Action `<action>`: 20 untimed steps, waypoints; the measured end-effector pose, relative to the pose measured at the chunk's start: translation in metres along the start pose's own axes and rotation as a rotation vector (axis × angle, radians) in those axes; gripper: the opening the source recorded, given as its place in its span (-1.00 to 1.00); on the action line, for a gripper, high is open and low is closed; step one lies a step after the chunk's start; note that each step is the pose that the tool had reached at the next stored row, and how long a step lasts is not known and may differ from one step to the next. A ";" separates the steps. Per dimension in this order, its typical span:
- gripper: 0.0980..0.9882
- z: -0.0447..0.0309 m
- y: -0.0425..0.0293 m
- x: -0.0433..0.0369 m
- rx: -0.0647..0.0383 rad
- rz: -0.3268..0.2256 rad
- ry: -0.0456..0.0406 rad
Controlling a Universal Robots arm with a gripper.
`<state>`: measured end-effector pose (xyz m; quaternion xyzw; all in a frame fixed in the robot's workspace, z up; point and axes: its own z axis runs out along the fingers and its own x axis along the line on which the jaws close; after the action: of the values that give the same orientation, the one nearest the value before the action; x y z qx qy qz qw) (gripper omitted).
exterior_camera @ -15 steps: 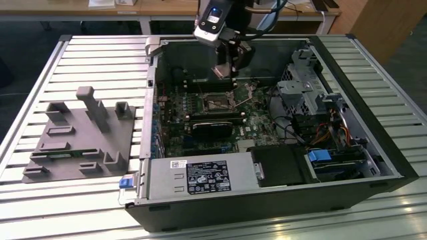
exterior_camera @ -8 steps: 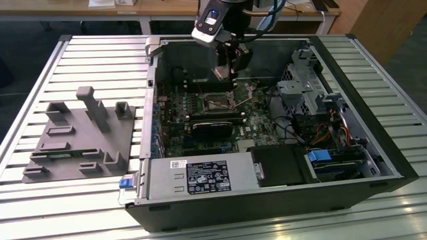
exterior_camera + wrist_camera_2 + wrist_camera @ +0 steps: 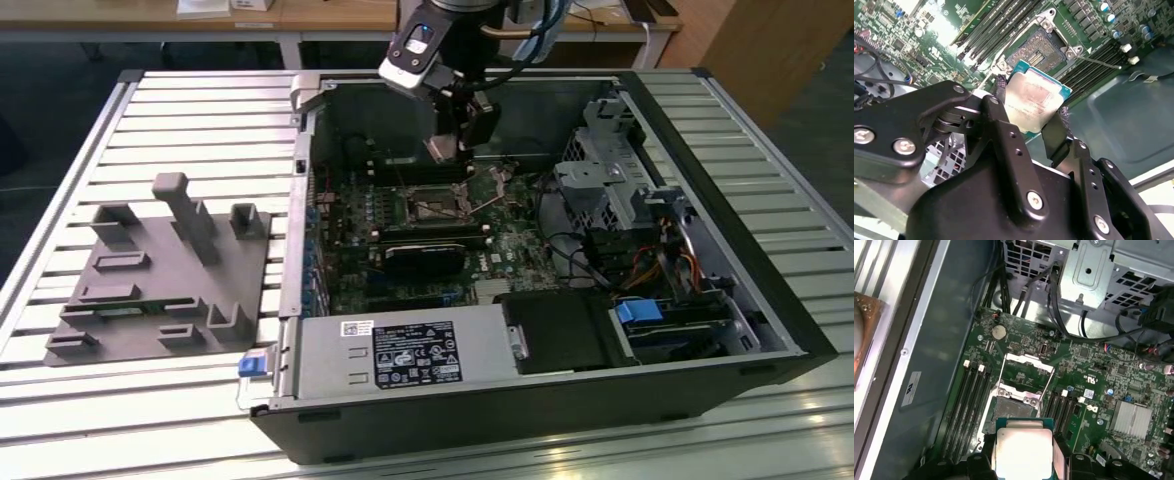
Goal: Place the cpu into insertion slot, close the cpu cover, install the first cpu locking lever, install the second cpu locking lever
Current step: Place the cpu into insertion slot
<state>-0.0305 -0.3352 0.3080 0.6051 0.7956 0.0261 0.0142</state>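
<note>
While the gripper (image 3: 1030, 114) is closed on the cpu (image 3: 1036, 100), pinching it by two opposite edges between its black fingers (image 3: 998, 102), the chip hangs over the insertion slot (image 3: 1041, 49), near it but not seated. The slot's dark centre lies bare. In the first wrist view the cpu cover (image 3: 1029, 361) stands swung open beyond the slot, its square window showing green board through it. A thin wire lever (image 3: 1099, 62) lies loose beside the socket.

I judge the chip to be light, stiff and thin. Its dull metal top looks smooth, so a grip on the flat faces would likely slide. The narrow edges, where it is held now, seem the right place, leaving the underside free. The contacts beneath and the socket's own contacts are probably the fragile parts. With so little edge to bear on, the chip could twist in the hold.

In the exterior view the gripper (image 3: 449, 150) reaches into the open computer case (image 3: 747, 300), which lies on its side on a slatted metal counter (image 3: 200, 100). A grey moulded fixture (image 3: 160, 270) sits on the counter toward the exterior view's left, close beside the case. Wooden desks (image 3: 134, 20) stand behind
</note>
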 end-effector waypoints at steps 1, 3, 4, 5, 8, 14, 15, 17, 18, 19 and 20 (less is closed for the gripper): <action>-0.01 0.0012 0.0000 0.0002 0.000 0.011 -0.0006; -0.01 0.0034 -0.0001 0.0004 0.000 0.036 -0.0020; -0.01 0.0044 -0.0001 0.0004 0.000 0.051 -0.0030; -0.01 0.0055 -0.0002 0.0005 -0.001 0.066 -0.0040; -0.01 0.0091 -0.0003 0.0008 -0.001 0.107 -0.0064; -0.01 0.0181 -0.0005 0.0030 -0.001 0.169 -0.0100; -0.01 0.0200 -0.0003 0.0040 -0.001 0.171 -0.0103; -0.01 0.0238 0.0000 0.0059 -0.001 0.172 -0.0101; -0.01 0.0253 0.0000 0.0063 -0.001 0.172 -0.0100; -0.01 0.0264 0.0000 0.0064 0.000 0.172 -0.0109; -0.01 0.0270 -0.0001 0.0064 0.001 0.172 -0.0165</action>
<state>-0.0308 -0.3284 0.2810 0.6713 0.7406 0.0219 0.0182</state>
